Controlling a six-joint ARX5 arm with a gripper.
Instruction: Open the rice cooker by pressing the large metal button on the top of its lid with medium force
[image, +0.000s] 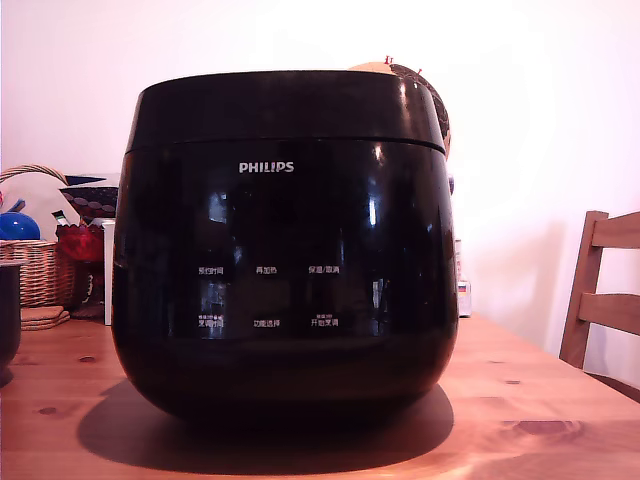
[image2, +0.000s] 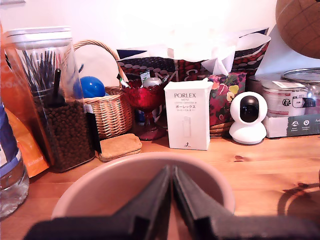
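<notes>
1. The cooker (image: 285, 245) is seen standing upright in the middle of the wooden table (image: 560, 400), filling most of the exterior view. Its lid (image: 290, 105) is shut, seated flat on the body.
2. The gripper (image2: 172, 195) is shown only in the wrist view, with its two black fingers (image2: 155, 200) pressed together at the tips, so the jaws are closed and nothing is held. A pinkish bowl (image2: 100, 185) lies directly under it, and clutter along the wall is faced: a white box (image2: 187, 120), a basket (image2: 112, 115), a small camera (image2: 248, 117).
3. The cooker is not visible in the wrist view, and the gripper is not visible in the exterior view, so their relation cannot be told. The gripper is judged to be well away from the lid, with the approach not yet made.
4. The metal button is not shown in either view; the lid's top is hidden by the low camera angle. A press made off the button is the likeliest fault, and nothing would be released.
5. A push given at a slant could slide the rounded, glossy cooker on the table.
6. If the lid springs up, a gripper left above it could be struck.
7. The front, with the PHILIPS logo (image: 266, 167) and labels, is pointed at the exterior camera. The cooker's long axis is judged vertical, though it is nearly as wide as tall.
</notes>
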